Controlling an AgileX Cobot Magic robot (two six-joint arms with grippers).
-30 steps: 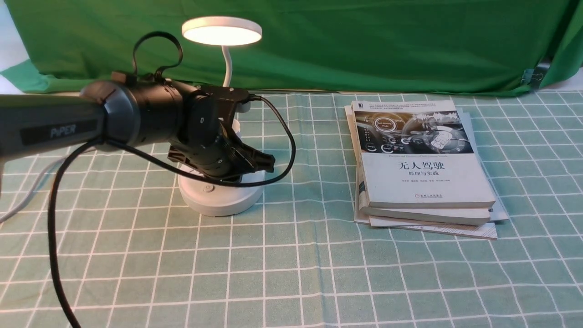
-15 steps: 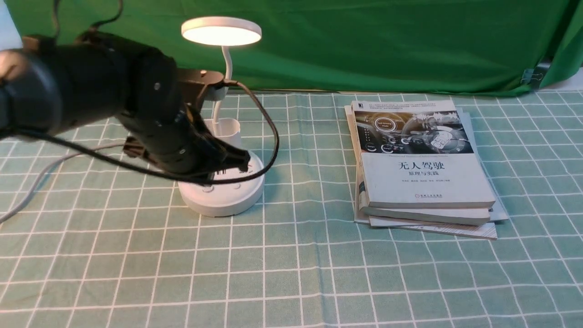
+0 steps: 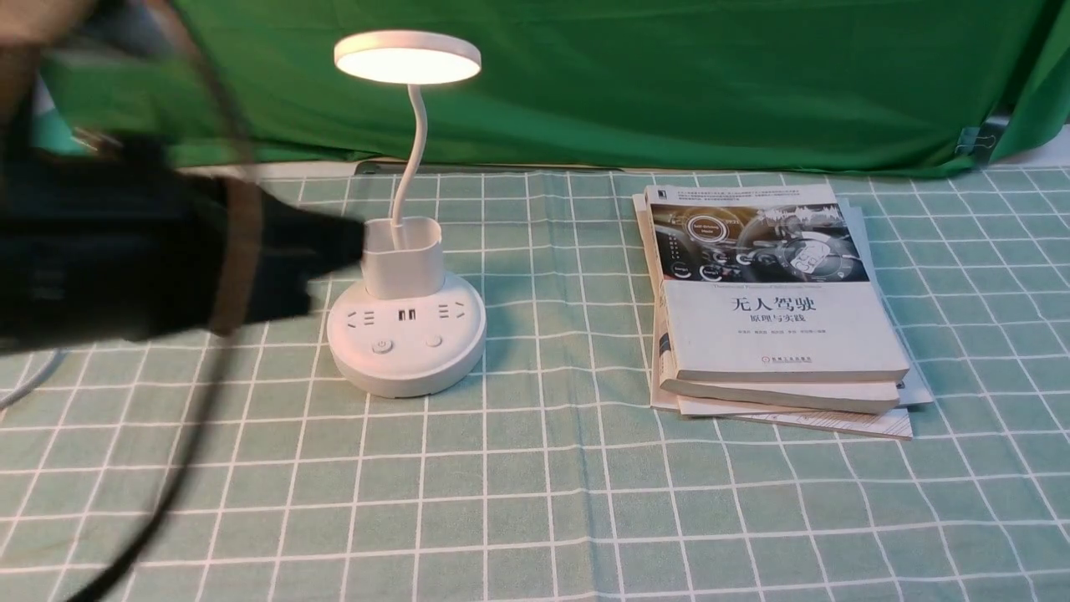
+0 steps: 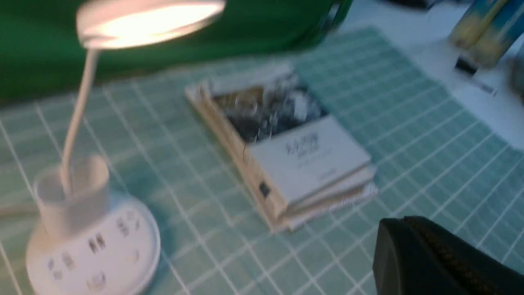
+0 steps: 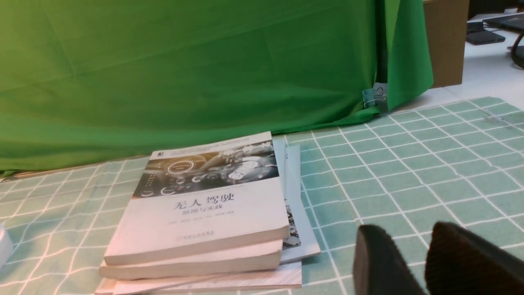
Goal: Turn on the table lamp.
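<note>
The white table lamp stands at centre left of the front view. Its round disc head (image 3: 407, 57) glows, held up by a thin curved gooseneck (image 3: 415, 142) that rises from a small cup holder (image 3: 403, 257). The round base (image 3: 407, 368) shows sockets and two buttons (image 3: 382, 345). My left arm (image 3: 167, 259) is a dark blur left of the lamp, its tip just short of the cup. My left gripper (image 4: 403, 223) hangs shut and empty over the cloth, to the side of the lit lamp (image 4: 94, 254). My right gripper (image 5: 423, 241) is open with nothing between its fingers.
A stack of books (image 3: 773, 309) lies right of the lamp on the green checked tablecloth (image 3: 535, 502); the right wrist view has it (image 5: 204, 209) to the left of the right fingers. A green backdrop (image 3: 669, 84) closes the far side. A grey cable (image 3: 33, 380) runs off the left edge.
My left arm has drawn back to the left, off the lamp's base, and now blurs with motion. The base and its buttons are uncovered. The lamp head glows in all three frames.
</note>
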